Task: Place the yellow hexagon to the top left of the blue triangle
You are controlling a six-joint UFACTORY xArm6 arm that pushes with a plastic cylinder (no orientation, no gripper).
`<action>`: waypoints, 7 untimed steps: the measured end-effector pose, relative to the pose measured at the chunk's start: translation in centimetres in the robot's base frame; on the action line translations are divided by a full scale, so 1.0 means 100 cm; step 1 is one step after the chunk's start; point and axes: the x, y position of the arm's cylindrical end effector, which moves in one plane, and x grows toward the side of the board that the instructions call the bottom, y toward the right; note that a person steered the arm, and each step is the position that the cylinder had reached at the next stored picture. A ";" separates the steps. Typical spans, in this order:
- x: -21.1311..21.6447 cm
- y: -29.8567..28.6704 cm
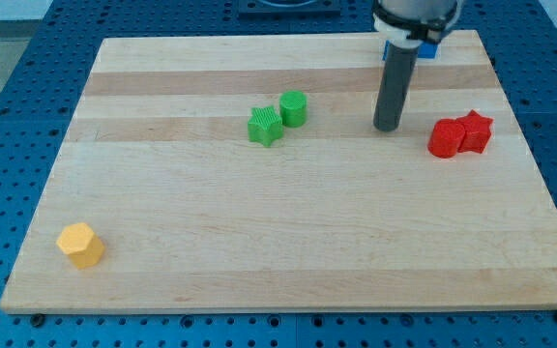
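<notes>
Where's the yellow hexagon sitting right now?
The yellow hexagon sits alone near the board's bottom-left corner in the camera view, far from the green blocks and my tip.

My tip (388, 127) stands on the board (259, 251) near the view's top right. Just to its right sit two red blocks (459, 134), touching each other, so that side is tight. To its left, a little way off, two green blocks (278, 117) touch and block part of the way. Behind the rod, a blue block (431, 48) peeks out at the top edge. The yellow hexagon (81, 245) sits alone at the bottom left, with wide bare board between it and the others.
</notes>
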 end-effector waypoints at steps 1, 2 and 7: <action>0.040 -0.001; 0.076 -0.001; 0.184 -0.025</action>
